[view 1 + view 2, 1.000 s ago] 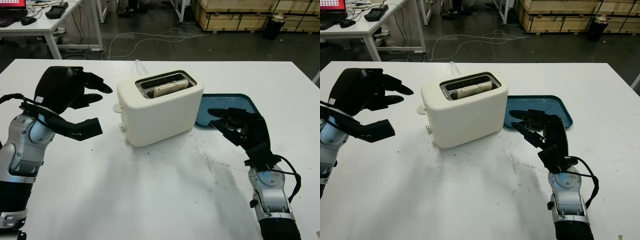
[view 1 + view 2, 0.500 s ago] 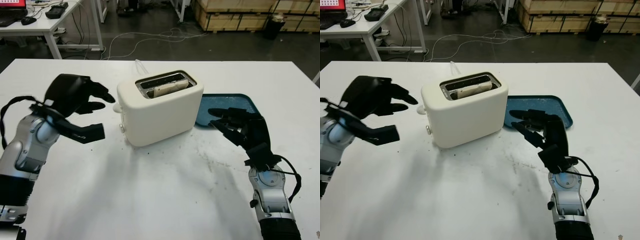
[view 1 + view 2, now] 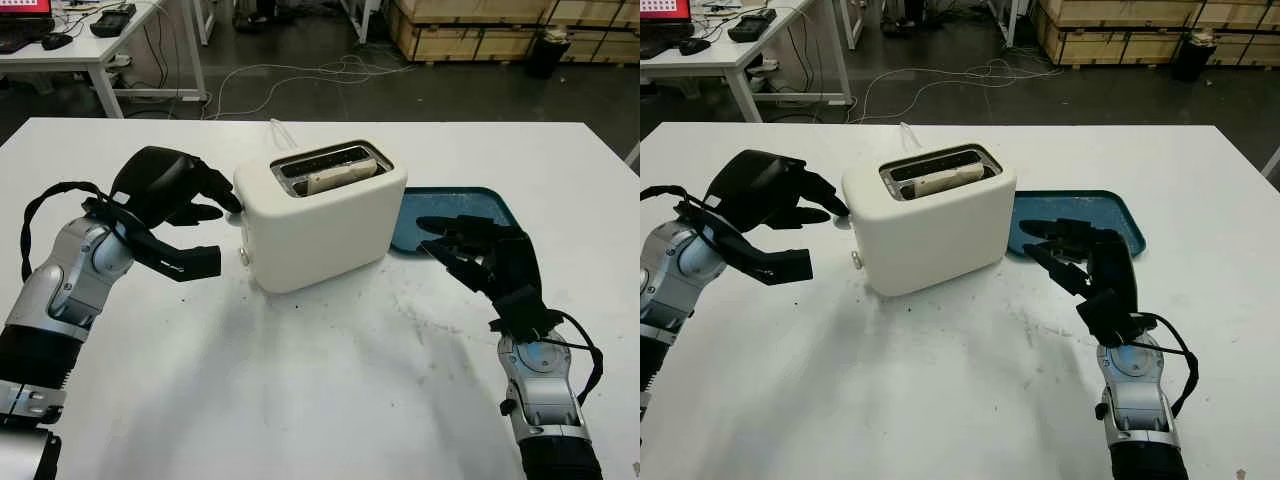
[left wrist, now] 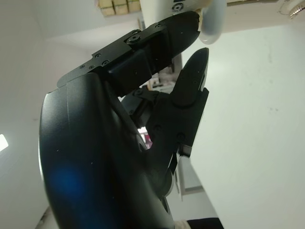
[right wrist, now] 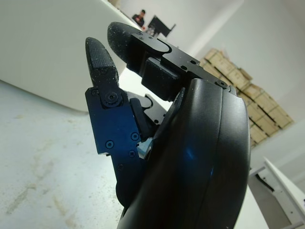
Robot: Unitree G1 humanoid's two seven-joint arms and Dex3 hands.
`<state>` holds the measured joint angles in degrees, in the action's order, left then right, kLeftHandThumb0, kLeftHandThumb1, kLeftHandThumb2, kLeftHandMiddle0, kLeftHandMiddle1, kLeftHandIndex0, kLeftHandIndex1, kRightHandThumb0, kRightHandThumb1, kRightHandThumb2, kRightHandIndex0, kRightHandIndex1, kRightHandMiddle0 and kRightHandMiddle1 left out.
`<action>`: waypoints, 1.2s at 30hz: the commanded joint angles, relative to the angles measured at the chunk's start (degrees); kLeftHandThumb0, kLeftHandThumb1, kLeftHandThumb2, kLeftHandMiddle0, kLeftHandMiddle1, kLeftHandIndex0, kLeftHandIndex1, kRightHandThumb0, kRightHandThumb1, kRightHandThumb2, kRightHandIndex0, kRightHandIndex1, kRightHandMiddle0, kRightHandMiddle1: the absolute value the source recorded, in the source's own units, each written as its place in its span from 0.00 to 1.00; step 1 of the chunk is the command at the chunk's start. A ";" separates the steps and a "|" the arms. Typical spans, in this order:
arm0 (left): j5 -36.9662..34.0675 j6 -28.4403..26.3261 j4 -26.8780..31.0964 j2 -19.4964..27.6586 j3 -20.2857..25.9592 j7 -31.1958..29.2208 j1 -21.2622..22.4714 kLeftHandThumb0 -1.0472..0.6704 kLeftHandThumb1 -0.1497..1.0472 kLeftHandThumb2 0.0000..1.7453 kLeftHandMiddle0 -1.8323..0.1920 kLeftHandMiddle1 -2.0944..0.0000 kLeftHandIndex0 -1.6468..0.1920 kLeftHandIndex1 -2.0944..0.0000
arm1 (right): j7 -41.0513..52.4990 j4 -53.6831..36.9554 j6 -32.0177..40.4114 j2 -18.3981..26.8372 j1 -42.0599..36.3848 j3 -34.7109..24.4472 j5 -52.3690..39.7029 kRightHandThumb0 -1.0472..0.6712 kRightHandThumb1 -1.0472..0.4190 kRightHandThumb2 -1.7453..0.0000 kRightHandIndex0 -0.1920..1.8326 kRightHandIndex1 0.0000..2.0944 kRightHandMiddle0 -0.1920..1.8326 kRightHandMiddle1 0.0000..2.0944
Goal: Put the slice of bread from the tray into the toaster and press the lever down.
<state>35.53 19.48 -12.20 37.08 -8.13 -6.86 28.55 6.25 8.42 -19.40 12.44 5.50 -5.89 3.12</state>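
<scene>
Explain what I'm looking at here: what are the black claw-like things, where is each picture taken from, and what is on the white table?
The black things are a humanoid robot's two three-fingered hands. The two wide pictures come from a stereo camera on its head, looking down at the white table. The two close-up pictures come from cameras at its wrists, right beside each hand.

On the table stand a cream toaster and, beside it, a blue tray. A slice of bread already sits in the toaster's slot.

The left robot hand holds nothing; its fingertips reach the lever on the toaster's end, and the left wrist view shows a finger against that lever. The right robot hand is open, parked near the tray's front edge.
</scene>
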 commanded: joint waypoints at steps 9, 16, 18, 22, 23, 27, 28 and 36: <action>0.12 -1.15 0.03 0.34 -0.56 -1.97 1.19 0.52 0.77 0.00 0.50 0.17 0.20 0.95 | -0.16 0.22 -0.59 0.40 0.11 -0.31 -0.38 0.38 0.14 1.00 0.59 0.32 0.66 0.00; -0.83 -0.08 -1.35 -1.78 -2.31 -2.41 -1.78 0.53 0.75 0.00 0.49 0.17 0.20 0.96 | -0.03 0.81 -1.22 0.41 0.16 -0.41 -0.60 0.39 0.14 1.00 0.59 0.32 0.66 0.00; -0.52 -0.78 -1.47 -3.67 -3.92 -2.32 -4.06 0.55 0.75 0.00 0.51 0.18 0.21 0.96 | 0.06 1.13 -1.38 0.37 0.22 -0.47 -0.79 0.39 0.14 1.00 0.59 0.32 0.66 0.00; -1.13 -2.74 -2.66 -9.19 -6.75 -0.92 -7.96 0.55 0.76 0.00 0.49 0.28 0.22 0.97 | 0.17 0.49 -0.48 0.28 0.00 -0.40 -0.77 0.39 0.14 1.00 0.59 0.32 0.66 0.00; -1.29 -3.40 -3.45 -10.95 -7.48 -0.35 -8.77 0.55 0.77 0.01 0.49 0.30 0.22 0.97 | 0.19 0.46 -0.49 0.26 -0.03 -0.36 -0.75 0.39 0.14 1.00 0.59 0.32 0.66 0.00; -2.63 -4.75 -9.74 -17.68 -11.07 1.63 -10.08 0.52 0.82 0.01 0.50 0.31 0.23 0.98 | 0.21 0.66 -0.81 0.58 -0.02 -0.29 -0.36 0.39 0.14 1.00 0.59 0.32 0.65 0.00; -2.57 -5.56 -10.92 -18.87 -11.87 1.82 -10.07 0.51 0.83 0.01 0.51 0.32 0.24 0.99 | 0.24 0.86 -1.15 0.63 0.04 -0.30 -0.37 0.38 0.14 1.00 0.59 0.32 0.65 0.00; -2.99 -10.26 -13.53 -21.81 -14.55 1.06 -10.82 0.49 0.88 0.01 0.53 0.41 0.26 0.99 | 0.23 1.04 -1.13 0.58 0.10 -0.33 -0.44 0.39 0.14 1.00 0.59 0.33 0.66 0.00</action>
<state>29.44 10.94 -21.17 23.22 -10.88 1.78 21.40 6.31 9.17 -19.49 12.44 5.47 -6.20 2.93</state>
